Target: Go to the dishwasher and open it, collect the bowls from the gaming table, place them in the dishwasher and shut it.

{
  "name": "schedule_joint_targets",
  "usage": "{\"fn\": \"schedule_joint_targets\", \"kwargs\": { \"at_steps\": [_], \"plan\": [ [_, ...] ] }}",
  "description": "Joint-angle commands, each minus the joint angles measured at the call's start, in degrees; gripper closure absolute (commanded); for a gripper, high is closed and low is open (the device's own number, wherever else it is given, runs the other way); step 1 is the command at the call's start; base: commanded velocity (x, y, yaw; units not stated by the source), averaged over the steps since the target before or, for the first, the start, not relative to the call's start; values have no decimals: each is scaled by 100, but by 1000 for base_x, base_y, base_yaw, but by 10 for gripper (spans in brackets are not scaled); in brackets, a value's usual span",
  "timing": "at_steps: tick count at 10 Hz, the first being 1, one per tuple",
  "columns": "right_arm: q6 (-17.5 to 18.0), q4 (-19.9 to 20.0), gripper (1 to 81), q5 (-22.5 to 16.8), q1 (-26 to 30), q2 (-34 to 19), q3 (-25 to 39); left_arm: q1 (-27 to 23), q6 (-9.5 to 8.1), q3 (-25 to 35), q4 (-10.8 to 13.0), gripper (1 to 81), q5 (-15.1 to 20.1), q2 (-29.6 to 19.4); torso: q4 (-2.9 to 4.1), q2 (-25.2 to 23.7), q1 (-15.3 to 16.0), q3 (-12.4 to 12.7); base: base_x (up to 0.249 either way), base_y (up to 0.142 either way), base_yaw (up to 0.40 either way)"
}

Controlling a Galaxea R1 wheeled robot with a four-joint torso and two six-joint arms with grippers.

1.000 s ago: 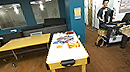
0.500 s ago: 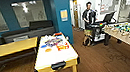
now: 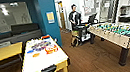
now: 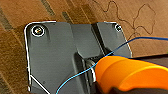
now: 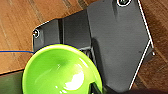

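Camera view has swung since half a second ago: gaming table point(image 3: 43, 58) sits nearer lower left, foosball table point(image 3: 121, 32) fuller at right; the robot has turned, the things have not. Orange bowl point(image 4: 125, 72) rides at the left wrist, yellow-green bowl point(image 5: 61, 70) at the right wrist, both over wood floor point(image 3: 92, 60). Fingers: cannot tell whether closed on either. Person point(image 3: 75, 18) stands behind a cart. Risk, judged: a bowl slipping during turning.
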Motion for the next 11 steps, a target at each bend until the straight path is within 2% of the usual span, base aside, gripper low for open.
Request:
{"fn": "schedule_joint_targets", "kwargs": {
  "at_steps": [1, 7, 11],
  "plan": [
    [-9, -67, 811, -244, 276, -20, 30, -216, 4, 18, 28, 811, 413, 5, 0, 0, 0, 0, 0, 0, -399],
    [-8, -58, 811, -218, 250, -20, -6, -216, -4, -350, 28, 811, 414, 234, 0, 0, 0, 0, 0, 0, -399],
    [-26, -102, 811, -227, 258, 6, -23, -225, -4, -368, 11, 811, 414, 278, 0, 0, 0, 0, 0, 0, -399]
  ]
}}
